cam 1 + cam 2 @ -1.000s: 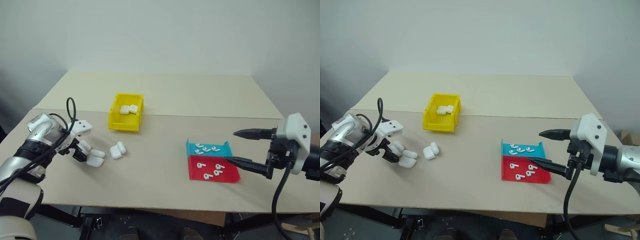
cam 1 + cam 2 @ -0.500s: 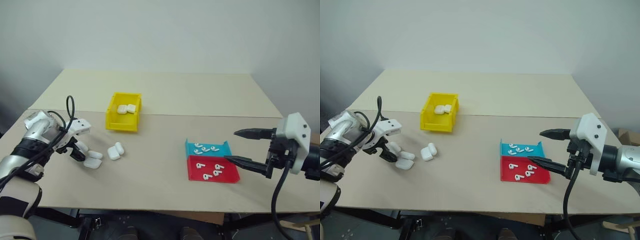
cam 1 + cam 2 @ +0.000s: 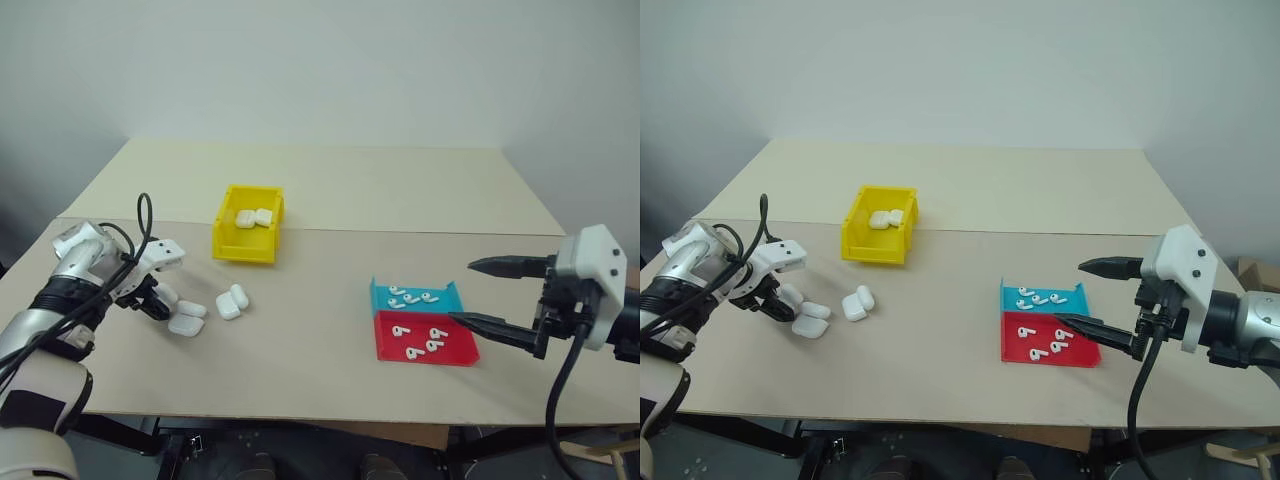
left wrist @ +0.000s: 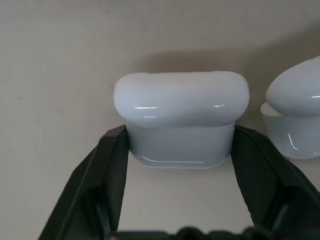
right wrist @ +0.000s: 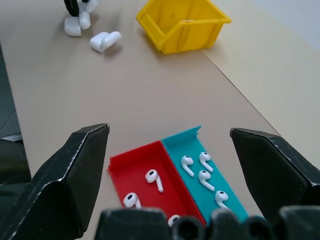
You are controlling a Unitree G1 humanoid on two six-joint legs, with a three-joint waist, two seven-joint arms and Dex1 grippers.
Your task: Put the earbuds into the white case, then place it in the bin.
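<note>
The white case (image 4: 181, 120) sits at the left of the head view on the worktop (image 3: 320, 300), pinched across its lower body between the two fingers of the left hand (image 3: 152, 298); its lid looks open. Two more cases lie just beside it. I judge the step in hand to be picking up a case; next it must be lifted for filling. The earbuds (image 3: 412, 297) lie well apart, at centre right, in teal and red trays. The right hand (image 3: 487, 295) hovers spread just right of them. The bin (image 3: 249, 224) stands upper left of centre.
</note>
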